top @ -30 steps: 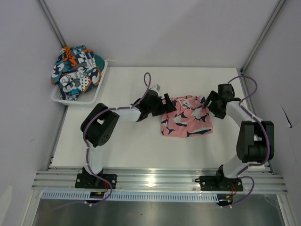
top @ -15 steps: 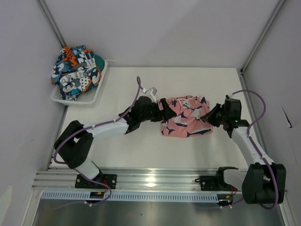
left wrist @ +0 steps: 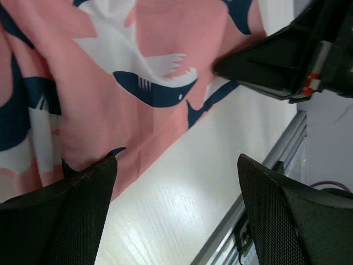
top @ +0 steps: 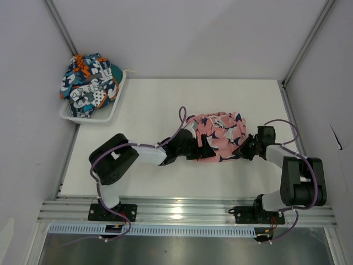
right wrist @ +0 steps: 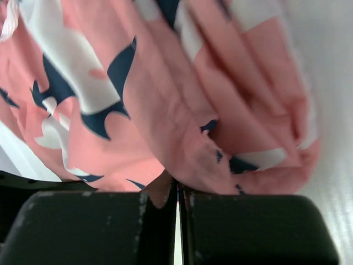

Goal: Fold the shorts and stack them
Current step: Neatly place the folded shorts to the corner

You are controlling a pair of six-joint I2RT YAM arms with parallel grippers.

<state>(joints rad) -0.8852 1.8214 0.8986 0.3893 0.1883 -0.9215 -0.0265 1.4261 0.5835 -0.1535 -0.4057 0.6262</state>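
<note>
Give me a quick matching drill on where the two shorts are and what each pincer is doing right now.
Things:
1. pink shorts
2. patchwork shorts
3. left pincer
4. right pincer

States:
A. shut, pinching pink fabric
B. heaped in the white basket at the far left corner
C. open, fingers wide apart at the fabric's edge
D. lying on the table between the two arms

Pairs: 1-D, 2-B, 3-C, 4-A
</note>
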